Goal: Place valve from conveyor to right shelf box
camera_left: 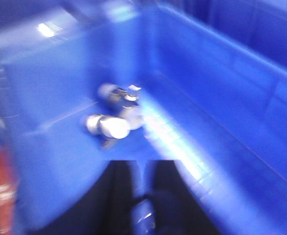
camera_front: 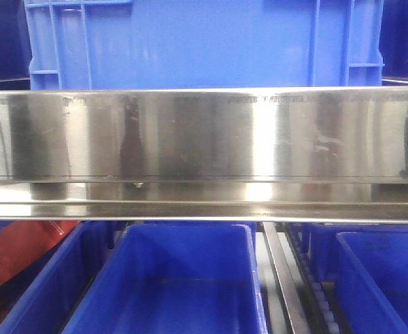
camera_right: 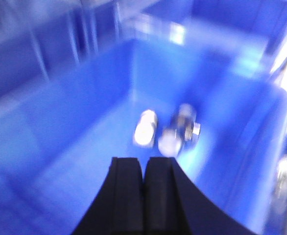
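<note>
In the right wrist view, a silvery valve (camera_right: 181, 126) with white end pieces lies on the floor of a blue box (camera_right: 75, 122), near its far corner. My right gripper (camera_right: 144, 159) hovers just short of it, black fingers pressed together and empty. The blurred left wrist view shows a silvery valve (camera_left: 115, 117) with white ends lying in another blue box (camera_left: 222, 98). My left gripper (camera_left: 139, 162) hangs above that box floor, its fingers nearly touching with nothing between them. The conveyor is out of view. Neither gripper shows in the front view.
A shiny steel shelf beam (camera_front: 204, 139) spans the front view. A large blue crate (camera_front: 204, 42) stands above it. Below it are blue boxes at the centre (camera_front: 183, 278) and right (camera_front: 385, 278), with a metal divider rail (camera_front: 280, 278) between them. Something red (camera_front: 16, 257) lies at lower left.
</note>
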